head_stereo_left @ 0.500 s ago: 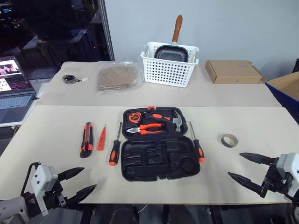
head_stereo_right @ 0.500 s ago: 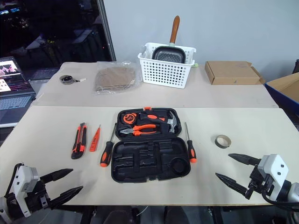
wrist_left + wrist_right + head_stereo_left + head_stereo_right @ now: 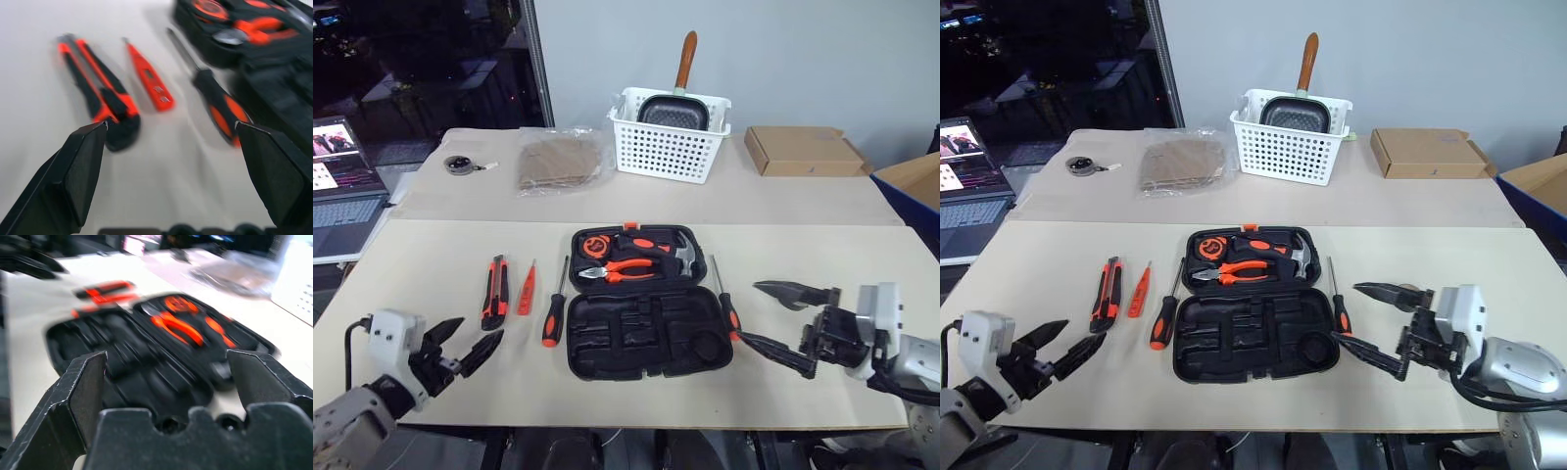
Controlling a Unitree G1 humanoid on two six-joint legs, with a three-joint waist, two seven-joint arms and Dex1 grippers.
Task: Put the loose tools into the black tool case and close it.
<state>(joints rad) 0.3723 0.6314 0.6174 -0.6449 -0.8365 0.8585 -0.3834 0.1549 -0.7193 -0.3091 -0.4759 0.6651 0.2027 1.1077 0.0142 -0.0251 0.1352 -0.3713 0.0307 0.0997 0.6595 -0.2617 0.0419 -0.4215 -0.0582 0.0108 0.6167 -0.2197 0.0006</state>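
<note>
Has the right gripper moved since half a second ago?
Yes. The right gripper, open, has swung in toward the black tool case, now beside the screwdriver.

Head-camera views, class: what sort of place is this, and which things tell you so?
Probably an indoor lab or workshop set up for robot trials: an open black tool case on a board-covered table, a running laptop alongside, cardboard boxes behind, and a basket holding a pan.
</note>
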